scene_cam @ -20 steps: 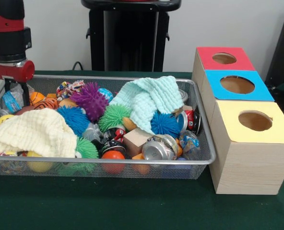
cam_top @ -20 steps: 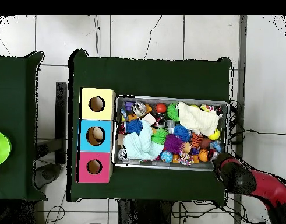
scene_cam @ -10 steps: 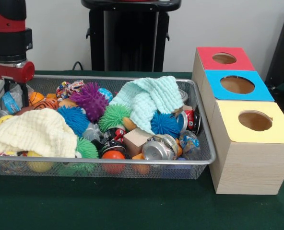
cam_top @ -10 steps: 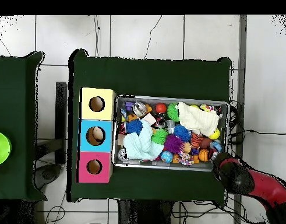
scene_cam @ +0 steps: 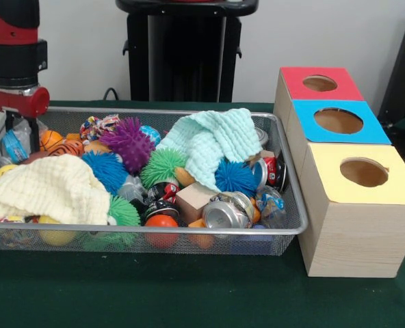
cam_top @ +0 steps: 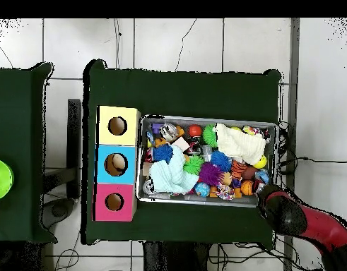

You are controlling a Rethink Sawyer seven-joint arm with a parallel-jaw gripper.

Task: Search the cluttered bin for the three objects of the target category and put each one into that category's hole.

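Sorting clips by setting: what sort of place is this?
Probably a robotics lab: a red robot arm over a toy-filled wire bin, colour-topped sorting boxes and cables on the tiled floor.

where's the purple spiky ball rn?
Front view: the purple spiky rubber ball sits left of centre toward the back of the wire mesh bin, between the mint green cloth and the blue spiky ball.
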